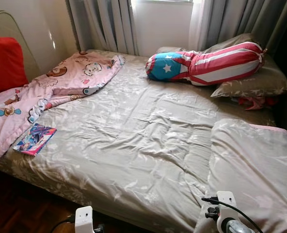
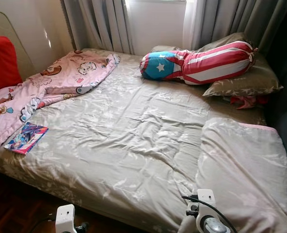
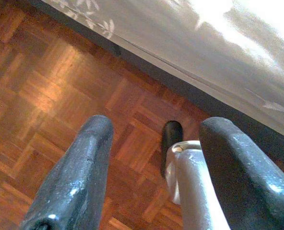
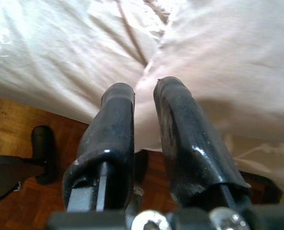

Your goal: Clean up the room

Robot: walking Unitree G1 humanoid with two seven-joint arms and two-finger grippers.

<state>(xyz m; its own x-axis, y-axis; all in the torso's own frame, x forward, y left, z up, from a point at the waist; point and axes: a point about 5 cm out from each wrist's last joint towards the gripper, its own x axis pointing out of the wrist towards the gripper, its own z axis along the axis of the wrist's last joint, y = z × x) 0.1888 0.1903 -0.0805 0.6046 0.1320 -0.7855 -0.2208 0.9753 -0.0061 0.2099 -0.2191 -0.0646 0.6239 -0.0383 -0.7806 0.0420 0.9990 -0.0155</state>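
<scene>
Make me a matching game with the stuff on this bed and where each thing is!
Things:
1. pink cartoon-print blanket
2. star-and-stripes bolster pillow
3. colourful picture book
4. folded beige quilt

Places:
A. near corner, robot's right
B. far end, by the curtains
C. near edge, robot's left
D. spread along the left side

Pairs: 1-D, 2-B, 3-C, 4-A

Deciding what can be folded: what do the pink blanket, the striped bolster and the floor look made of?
Pink blanket: soft printed fabric, matte, draping in folds. Striped bolster: stuffed cloth, slightly smooth, gathered at its end. Floor: wood parquet, glossy, judging by block pattern and reflections.
</scene>
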